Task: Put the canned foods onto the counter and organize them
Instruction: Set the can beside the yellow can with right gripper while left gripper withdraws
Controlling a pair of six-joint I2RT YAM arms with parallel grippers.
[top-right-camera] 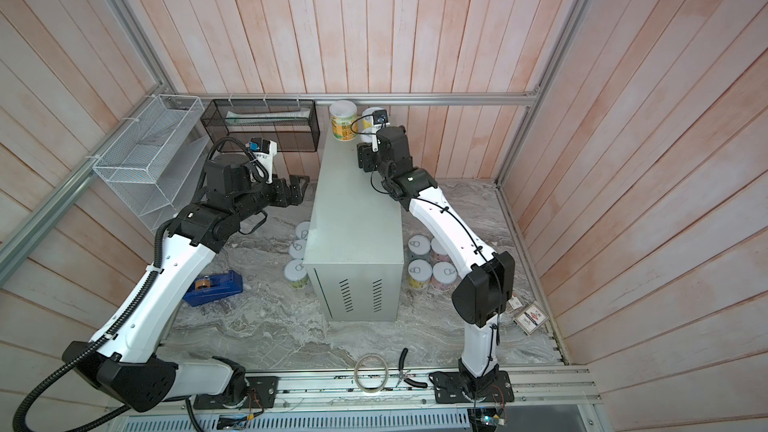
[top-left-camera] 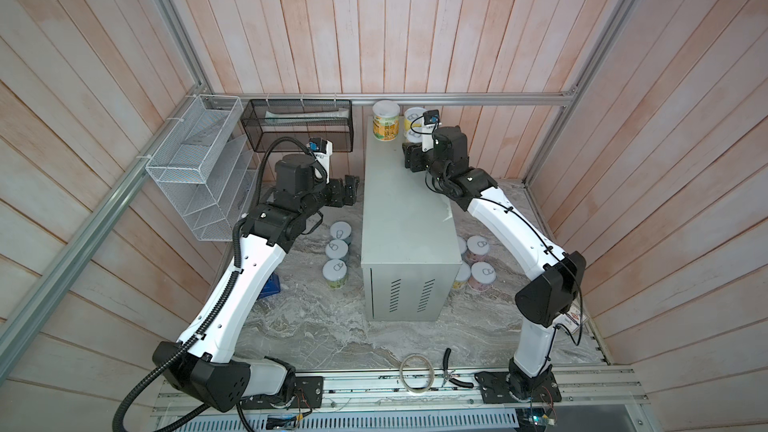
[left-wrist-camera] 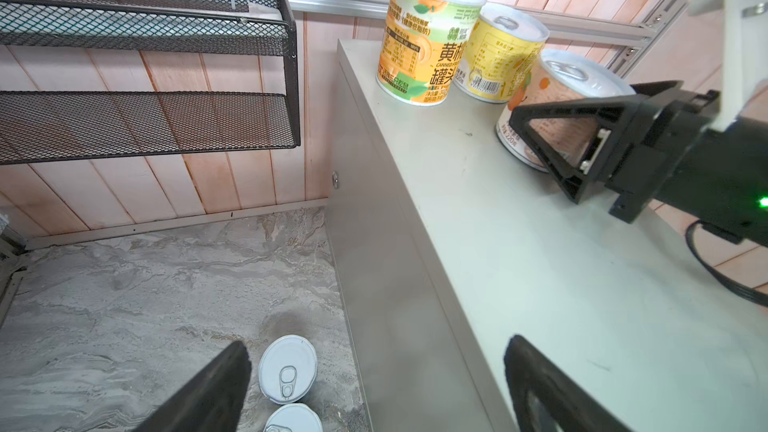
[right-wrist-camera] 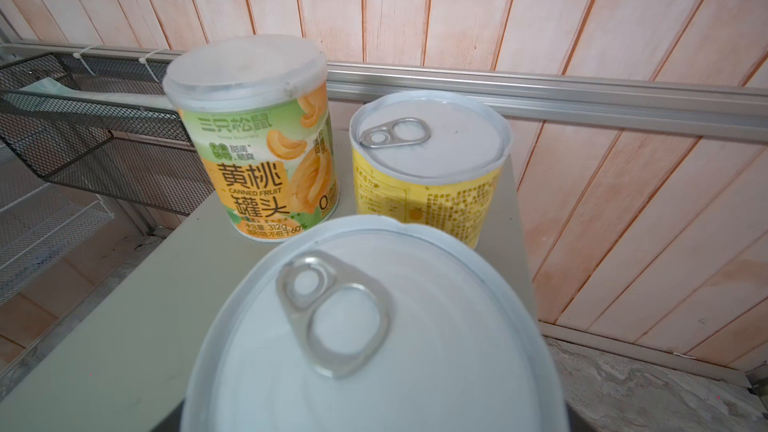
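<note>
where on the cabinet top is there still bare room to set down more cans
The counter is bare from the right gripper forward to its front edge. Its back end is crowded: tall peach can, yellow can and the gripped orange can. Loose cans crowd the marble along both sides.
</note>
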